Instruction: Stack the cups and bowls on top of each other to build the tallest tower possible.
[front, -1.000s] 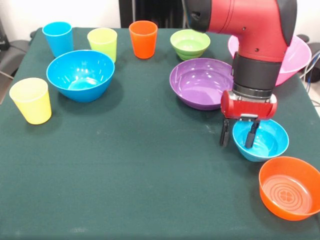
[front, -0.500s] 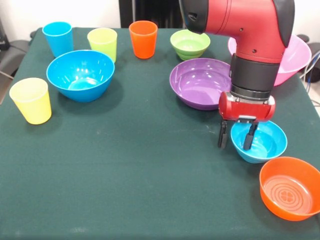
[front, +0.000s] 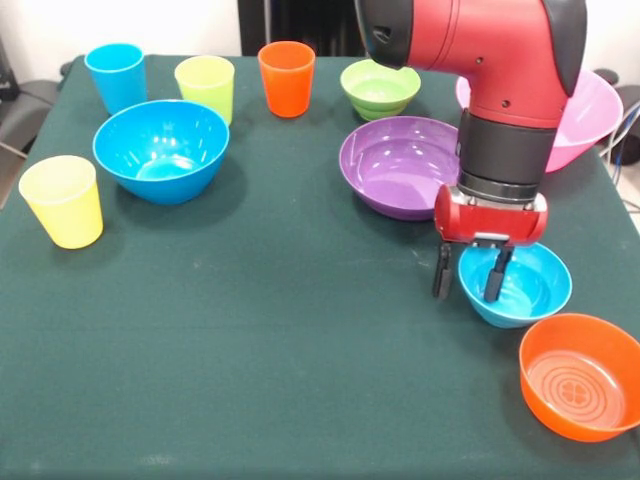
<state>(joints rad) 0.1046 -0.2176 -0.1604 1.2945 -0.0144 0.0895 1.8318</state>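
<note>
Two fingers straddle light-blue bowl (front: 516, 284) rim | pincer (front: 467, 281) part-open, gripping nothing | purple bowl (front: 400, 165), orange bowl (front: 580, 375) close

Bench (front: 280, 340) in dark green cloth, with cups and bowls standing singly on it.
Far row: blue cup (front: 116, 76), lime cup (front: 205, 87), orange cup (front: 286, 77), green bowl (front: 380, 88). Yellow cup (front: 62, 200) at the left edge, deep blue bowl (front: 160, 150) near it. Purple bowl (front: 398, 166) toward the right with the pink bowl (front: 590, 120) behind; light-blue bowl (front: 520, 285) and orange bowl (front: 580, 375) nearest, just apart.
</note>
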